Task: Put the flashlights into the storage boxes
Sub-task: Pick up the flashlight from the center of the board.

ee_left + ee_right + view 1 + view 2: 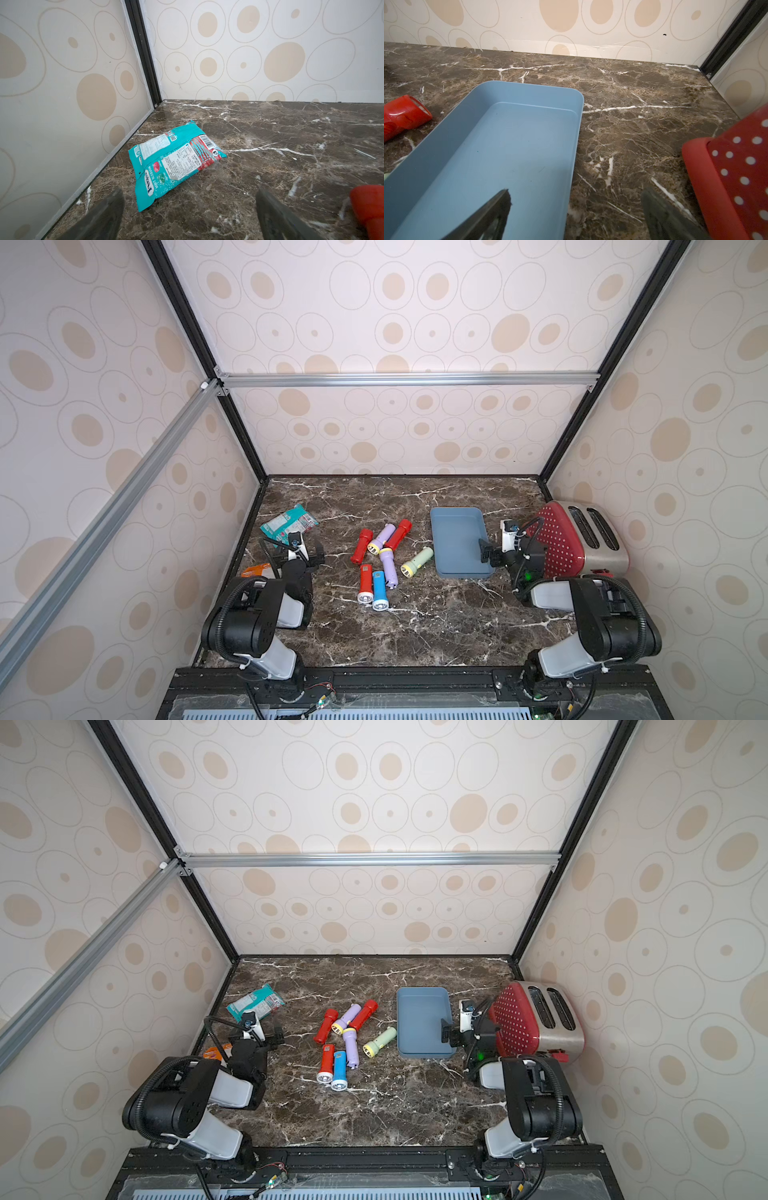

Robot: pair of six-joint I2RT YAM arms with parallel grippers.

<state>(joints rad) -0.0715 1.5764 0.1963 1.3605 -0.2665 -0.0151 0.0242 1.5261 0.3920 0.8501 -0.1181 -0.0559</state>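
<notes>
On marbled tabletop [415,626], circle-patterned walls [415,323] around, flashlights [388,568] beside tray [455,531]; left and right jaws wide

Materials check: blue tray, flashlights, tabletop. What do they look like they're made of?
Blue tray: likely moulded plastic, matte, uniform colour, rounded corners. Flashlights: coloured plastic, glossy by the highlights; silvery reflectors behind the lenses. Tabletop: brown marble look with white veins, slight sheen; real stone or printed laminate, cannot tell.

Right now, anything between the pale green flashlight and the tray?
Nothing visible. The pale green flashlight lies right beside the tray, which is empty. The open right gripper straddles the tray's opposite wall, clear of that path.
</notes>
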